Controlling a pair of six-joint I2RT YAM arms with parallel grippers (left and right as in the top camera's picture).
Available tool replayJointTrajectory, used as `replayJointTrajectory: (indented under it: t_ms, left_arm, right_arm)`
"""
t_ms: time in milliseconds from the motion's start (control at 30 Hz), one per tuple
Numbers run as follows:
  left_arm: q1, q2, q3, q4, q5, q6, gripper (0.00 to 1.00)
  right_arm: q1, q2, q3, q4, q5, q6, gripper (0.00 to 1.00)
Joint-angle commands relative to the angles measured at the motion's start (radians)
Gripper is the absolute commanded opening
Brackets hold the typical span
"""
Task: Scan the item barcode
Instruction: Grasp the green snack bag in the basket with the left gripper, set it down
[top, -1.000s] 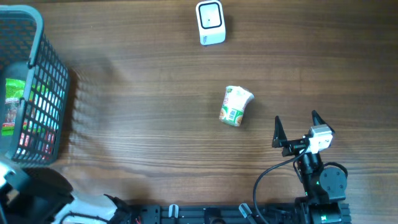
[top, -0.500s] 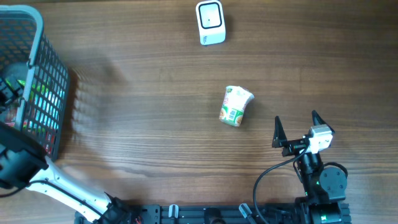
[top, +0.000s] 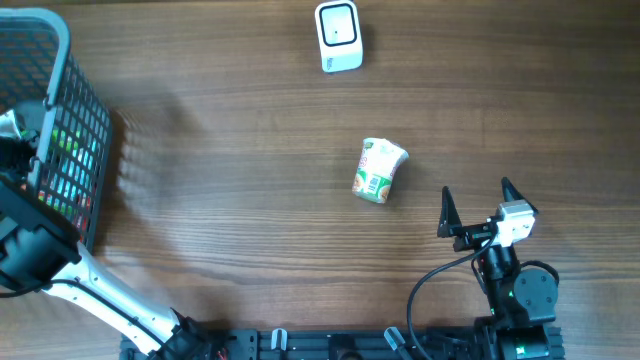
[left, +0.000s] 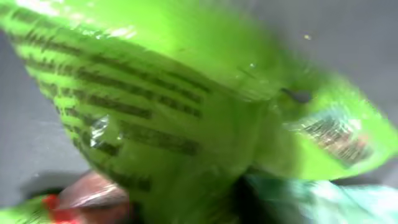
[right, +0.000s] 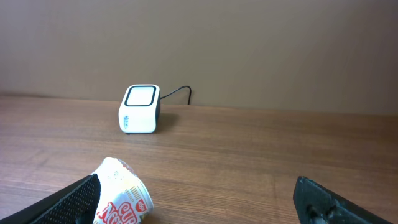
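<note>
The white barcode scanner (top: 338, 36) stands at the far middle of the table and shows in the right wrist view as the scanner (right: 140, 109). A cup noodle (top: 379, 170) lies on its side mid-table, just left of my open right gripper (top: 476, 190); the cup (right: 123, 199) sits by the left fingertip of that gripper (right: 196, 200). My left arm (top: 22, 250) reaches into the basket (top: 60, 40) at the far left. A crinkled green packet (left: 186, 93) fills the left wrist view, very close and blurred. The left fingers are hidden.
The dark wire basket holds several packets, with a red one (left: 87, 196) below the green one. The scanner's cable (right: 177, 91) runs behind it. Bare wood (top: 230, 200) lies between basket and cup.
My left arm has swung up from the front left corner into the basket and now covers the green packet seen there before. The right arm and the cup have not moved.
</note>
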Motion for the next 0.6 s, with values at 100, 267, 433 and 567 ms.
replayJointTrajectory:
  t_ms: [100,267,433,567]
  left_arm:
    - [-0.010,0.035,0.036,-0.130,0.119,-0.023,0.04]
    - [-0.009,-0.154,0.235,-0.257,0.109,-0.211,0.04]
    - [0.004,-0.399,0.304,-0.263,0.100,-0.348,0.04]
    - [-0.003,-0.583,0.319,-0.274,0.214,-0.436,0.03]
  right_arm:
    - [-0.002,-0.006,-0.001,0.003,0.009,0.012,1.00]
    - [-0.002,-0.006,-0.001,0.003,0.009,0.012,1.00]
    - [-0.002,-0.006,-0.001,0.003,0.009,0.011,1.00]
    - [-0.002,-0.006,-0.001,0.003,0.009,0.011,1.00]
